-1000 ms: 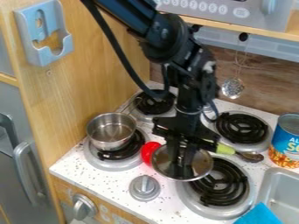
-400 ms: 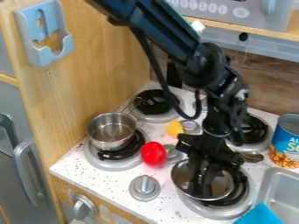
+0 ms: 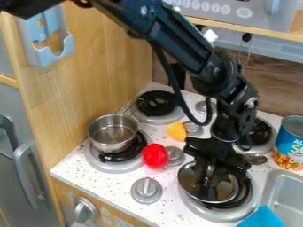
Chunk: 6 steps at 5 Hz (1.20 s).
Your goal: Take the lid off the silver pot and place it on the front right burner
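The black gripper (image 3: 208, 184) hangs over the front right burner (image 3: 222, 215), shut on a round metal lid (image 3: 188, 178) at its middle. The lid lies over that burner's coils and tilts slightly, and the fingers cover part of it. Left of the lid is a red rounded object (image 3: 155, 156). Farther back, a yellow-orange object (image 3: 177, 131) lies between the burners. A small steel pot (image 3: 112, 132) stands on the front left burner.
A blue can (image 3: 289, 142) stands at the right, with a spoon end (image 3: 255, 159) beside it. The grey sink (image 3: 288, 188) and a blue cloth-like item (image 3: 263, 218) are at the front right. A stove knob (image 3: 146, 190) rises from the front counter.
The gripper and the lid have moved right and toward the front, from beside the red object to the front right burner. The yellow-orange object has come into sight.
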Motion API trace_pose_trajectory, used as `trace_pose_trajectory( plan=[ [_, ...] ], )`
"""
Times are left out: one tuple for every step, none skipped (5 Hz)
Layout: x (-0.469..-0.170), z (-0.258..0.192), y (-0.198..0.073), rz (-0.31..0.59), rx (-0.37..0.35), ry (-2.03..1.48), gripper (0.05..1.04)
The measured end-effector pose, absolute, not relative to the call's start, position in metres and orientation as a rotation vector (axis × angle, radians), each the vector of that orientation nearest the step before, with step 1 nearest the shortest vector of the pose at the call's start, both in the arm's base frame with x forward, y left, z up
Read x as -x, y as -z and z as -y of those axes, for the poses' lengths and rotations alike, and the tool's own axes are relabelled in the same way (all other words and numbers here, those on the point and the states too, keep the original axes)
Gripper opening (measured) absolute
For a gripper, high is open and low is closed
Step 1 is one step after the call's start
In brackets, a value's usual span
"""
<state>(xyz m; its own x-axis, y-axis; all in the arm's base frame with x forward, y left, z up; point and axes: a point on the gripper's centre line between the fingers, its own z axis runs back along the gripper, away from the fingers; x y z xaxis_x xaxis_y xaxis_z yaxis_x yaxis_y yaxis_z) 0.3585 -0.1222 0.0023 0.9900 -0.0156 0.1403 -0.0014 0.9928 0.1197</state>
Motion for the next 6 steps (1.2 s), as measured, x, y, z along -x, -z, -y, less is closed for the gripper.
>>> trace_pose_trajectory(
  plan=[
    [-0.362,0.127,0.000,0.148,-0.123,0.014,0.314],
    [-0.364,0.127,0.005,0.145,-0.130,-0.010,0.378],
    [-0.363,0.124,0.005,0.140,-0.133,-0.047,0.679],
    [-0.356,0.116,0.004,0.119,-0.145,-0.084,0.964],
    [-0.352,0.102,-0.044,0.167,-0.102,-0.142,1.007],
    [-0.331,0.079,-0.098,0.122,-0.097,-0.155,1.003]
  ],
)
